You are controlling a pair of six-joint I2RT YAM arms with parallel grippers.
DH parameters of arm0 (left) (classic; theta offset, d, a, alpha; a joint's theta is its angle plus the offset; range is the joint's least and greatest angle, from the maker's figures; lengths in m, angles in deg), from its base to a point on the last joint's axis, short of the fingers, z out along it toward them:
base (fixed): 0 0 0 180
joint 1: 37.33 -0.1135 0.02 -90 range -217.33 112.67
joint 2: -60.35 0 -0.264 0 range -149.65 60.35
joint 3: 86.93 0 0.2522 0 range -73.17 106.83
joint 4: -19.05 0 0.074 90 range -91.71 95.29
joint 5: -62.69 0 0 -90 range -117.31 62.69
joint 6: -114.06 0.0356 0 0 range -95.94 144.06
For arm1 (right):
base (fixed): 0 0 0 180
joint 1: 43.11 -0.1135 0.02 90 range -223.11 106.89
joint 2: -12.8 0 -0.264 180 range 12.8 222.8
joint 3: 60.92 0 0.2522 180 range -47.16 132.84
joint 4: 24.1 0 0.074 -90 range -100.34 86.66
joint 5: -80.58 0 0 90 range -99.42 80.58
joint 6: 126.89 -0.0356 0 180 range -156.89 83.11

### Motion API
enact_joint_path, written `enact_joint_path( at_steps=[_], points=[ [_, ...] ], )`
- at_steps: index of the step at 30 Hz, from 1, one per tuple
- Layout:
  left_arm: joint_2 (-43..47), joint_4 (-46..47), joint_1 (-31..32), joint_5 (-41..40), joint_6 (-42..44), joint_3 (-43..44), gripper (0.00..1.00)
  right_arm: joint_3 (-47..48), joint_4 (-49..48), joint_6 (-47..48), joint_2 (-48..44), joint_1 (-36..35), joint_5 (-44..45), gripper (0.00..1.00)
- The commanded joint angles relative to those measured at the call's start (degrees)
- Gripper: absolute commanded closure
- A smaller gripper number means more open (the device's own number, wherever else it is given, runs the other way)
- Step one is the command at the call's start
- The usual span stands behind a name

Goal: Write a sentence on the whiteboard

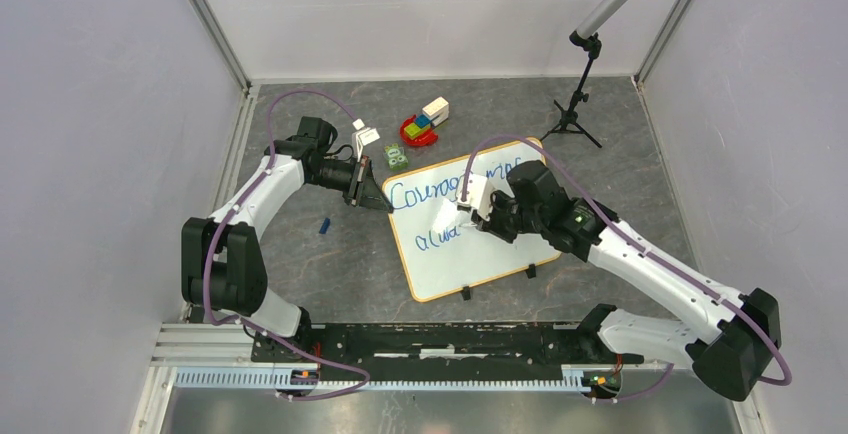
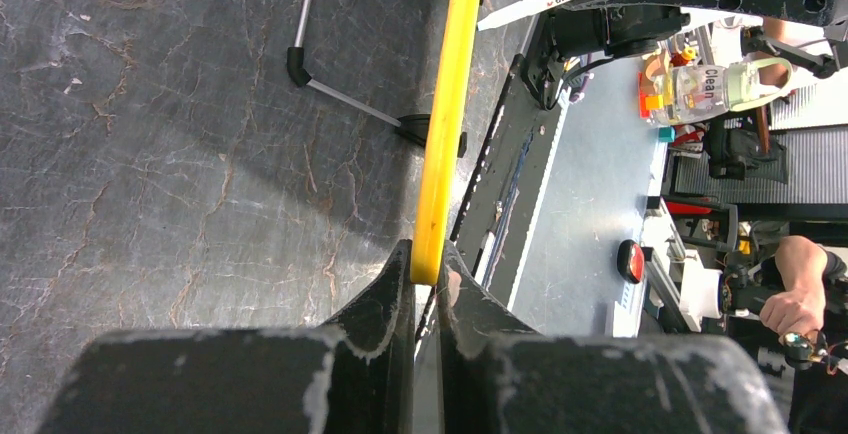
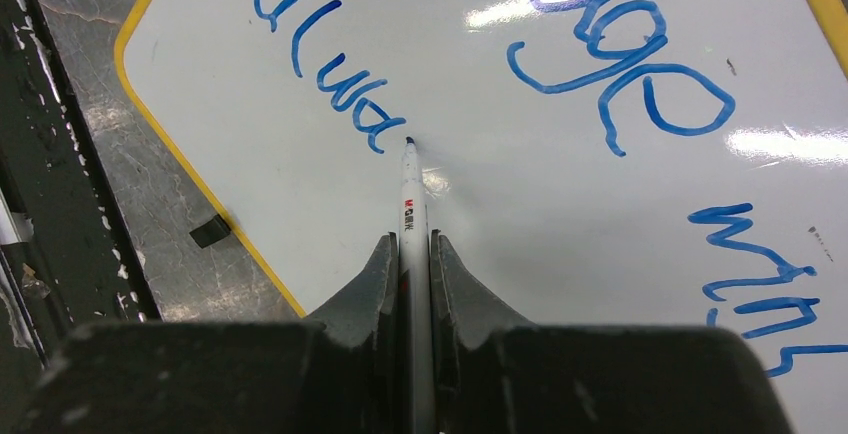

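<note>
My right claw (image 3: 415, 244) pinches a slim white marker (image 3: 411, 194), tip at 12 o'clock touching the glossy whiteboard (image 3: 480, 224) beside the looping blue sentence (image 3: 610, 74). My left claw (image 2: 428, 272) clamps the board's smooth yellow rim (image 2: 447, 104) at its 10 o'clock corner, over the dark veined worktop (image 2: 150, 154).

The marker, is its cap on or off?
Off. The marker shows its bare dark tip, right by the blue sentence on the whiteboard.
</note>
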Motion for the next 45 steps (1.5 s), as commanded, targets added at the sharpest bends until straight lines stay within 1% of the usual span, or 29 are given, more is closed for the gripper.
enact_joint_path(
  at_steps=[1, 12, 22, 26, 38, 45],
  points=[
    [1.2, 2.5, 0.1, -0.4, -0.2, 0.7, 0.98, 2.0, -2.4, 0.4, 0.3, 0.3, 1.2, 1.0],
    [0.3, 2.5, 0.1, -0.6, -0.4, 1.0, 0.98, 2.2, -1.9, 0.5, -0.8, 1.3, 3.0, 1.0],
    [0.6, 2.5, 0.1, -0.8, -0.4, 1.0, 0.98, -3.2, -1.3, -0.2, -2.8, 1.6, 1.9, 1.0],
    [0.4, 2.5, 0.1, -0.6, -0.3, 1.0, 0.98, -3.8, -0.5, -0.1, -3.3, 1.7, 0.7, 1.0],
    [0.6, 2.5, 0.1, -0.5, -0.3, 1.0, 0.98, 2.5, -0.2, 1.2, -1.3, 2.7, 4.3, 1.0],
    [0.5, 2.5, 0.1, -0.4, -0.2, 1.0, 0.98, 2.8, -0.1, 1.5, -0.7, 3.1, 3.8, 1.0]
  ],
)
